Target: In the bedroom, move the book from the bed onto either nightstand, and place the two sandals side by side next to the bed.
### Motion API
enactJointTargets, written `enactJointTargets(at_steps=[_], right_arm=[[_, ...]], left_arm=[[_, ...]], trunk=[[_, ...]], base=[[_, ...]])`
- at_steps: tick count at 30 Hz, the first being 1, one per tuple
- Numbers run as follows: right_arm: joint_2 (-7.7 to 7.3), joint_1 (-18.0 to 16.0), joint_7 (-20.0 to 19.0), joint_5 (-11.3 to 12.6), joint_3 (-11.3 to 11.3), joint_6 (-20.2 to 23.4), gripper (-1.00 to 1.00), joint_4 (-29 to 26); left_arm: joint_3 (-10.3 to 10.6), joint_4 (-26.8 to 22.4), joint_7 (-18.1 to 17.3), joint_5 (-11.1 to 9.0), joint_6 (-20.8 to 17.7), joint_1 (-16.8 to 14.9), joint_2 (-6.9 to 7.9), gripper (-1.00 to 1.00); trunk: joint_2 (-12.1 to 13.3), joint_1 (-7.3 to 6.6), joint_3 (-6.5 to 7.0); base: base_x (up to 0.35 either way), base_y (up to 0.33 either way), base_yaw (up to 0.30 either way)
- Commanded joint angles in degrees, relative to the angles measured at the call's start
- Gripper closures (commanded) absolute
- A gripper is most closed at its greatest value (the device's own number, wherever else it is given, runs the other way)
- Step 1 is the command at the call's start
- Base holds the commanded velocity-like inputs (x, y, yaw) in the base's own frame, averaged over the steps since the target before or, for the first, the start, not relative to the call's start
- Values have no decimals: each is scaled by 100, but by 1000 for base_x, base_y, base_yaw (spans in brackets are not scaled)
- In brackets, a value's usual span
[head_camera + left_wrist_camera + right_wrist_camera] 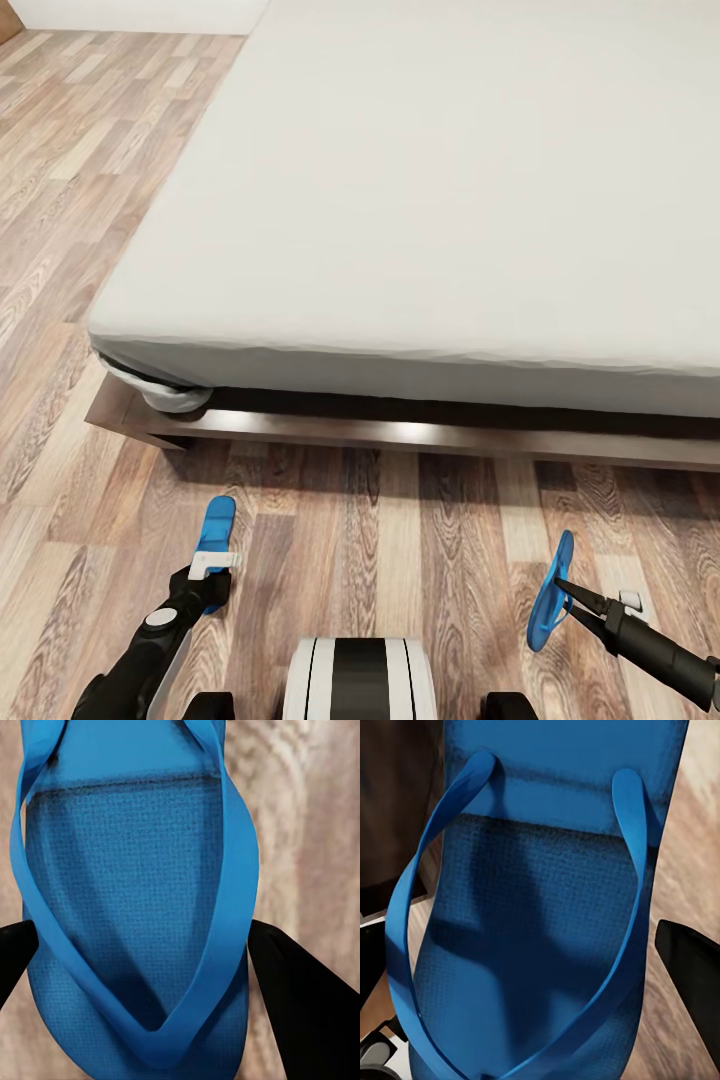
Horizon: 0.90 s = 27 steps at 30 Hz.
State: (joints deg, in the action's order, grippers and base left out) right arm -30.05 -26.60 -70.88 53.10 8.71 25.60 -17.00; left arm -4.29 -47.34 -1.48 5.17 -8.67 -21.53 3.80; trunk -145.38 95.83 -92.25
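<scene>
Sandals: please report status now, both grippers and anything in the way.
Left gripper shut on left sandal. Right gripper shut on right sandal. Both near bed frame, wood floor below.

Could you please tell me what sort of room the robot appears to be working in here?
Most likely a bedroom: a large low bed with an off-white mattress on a dark wooden frame stands on a wood-plank floor.

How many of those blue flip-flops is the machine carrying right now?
2. One sandal is in the left claw, low over the wood floor near the bed corner. The other sandal hangs on edge in the right claw.
</scene>
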Motion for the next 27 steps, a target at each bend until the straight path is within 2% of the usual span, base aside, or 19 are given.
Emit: enactJointTargets(at_steps=[1,14,23,27], right_arm=[[-4,-3,-9,60,41,50,100,1],[-6,-3,-13,60,36,50,100,-5],[-9,-3,-13,60,35,50,100,-5],[-8,-3,-13,60,35,50,100,-5]], left_arm=[[-11,-10,-17,54,-32,0,-2,100],[-11,-12,-17,59,-44,0,-2,100],[-11,-12,-18,63,-47,0,-2,100],[-3,-12,-12,63,-53,0,-2,100]], trunk=[[-1,-1,-3],[-1,-1,-3],[-1,-1,-3],[-7,9,-92]], base=[[0,0,0],[92,62,0],[12,8,0],[0,0,0]])
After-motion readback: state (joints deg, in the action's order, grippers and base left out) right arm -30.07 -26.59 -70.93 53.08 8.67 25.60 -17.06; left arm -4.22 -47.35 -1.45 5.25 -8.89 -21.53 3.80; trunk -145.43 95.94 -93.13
